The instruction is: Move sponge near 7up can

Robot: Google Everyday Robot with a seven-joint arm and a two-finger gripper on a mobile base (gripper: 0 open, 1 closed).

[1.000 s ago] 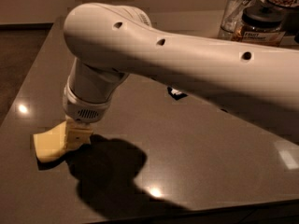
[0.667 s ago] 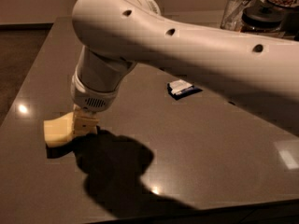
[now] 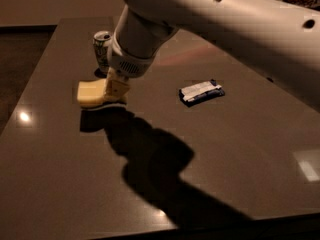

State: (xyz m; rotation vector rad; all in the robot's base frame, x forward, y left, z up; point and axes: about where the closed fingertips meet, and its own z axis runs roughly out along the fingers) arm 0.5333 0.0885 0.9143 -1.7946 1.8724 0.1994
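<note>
One view only, the camera view. White arm [image 3: 210,14] is entering from the top right and sloping down toward the far-left part of the dark, glossy table [image 3: 250,149].

Gripper [image 3: 116,88] is hanging at the low end of the arm, over the far-left quarter of the table and closer to the left edge than to the right. It is pinching the right end of the sponge [image 3: 90,94]. The rest of the pale yellow block is sticking out leftward, roughly level. The sponge's own dark patch is lying a little toward the near edge rather than directly under it, so the block is reading as carried well above the surface.

7up can [image 3: 102,49] is standing upright near the far-left corner, just beyond the sponge toward the far edge. The arm's wrist is partly covering its right side. Sponge and can are sitting near each other; whether a gap is separating them, cannot tell.

Blue-and-white packet [image 3: 201,92] is lying flat toward the middle of the table, well apart from the gripper on its right.

Arm's shadow [image 3: 155,164] is stretching from under the gripper toward the near edge.
</note>
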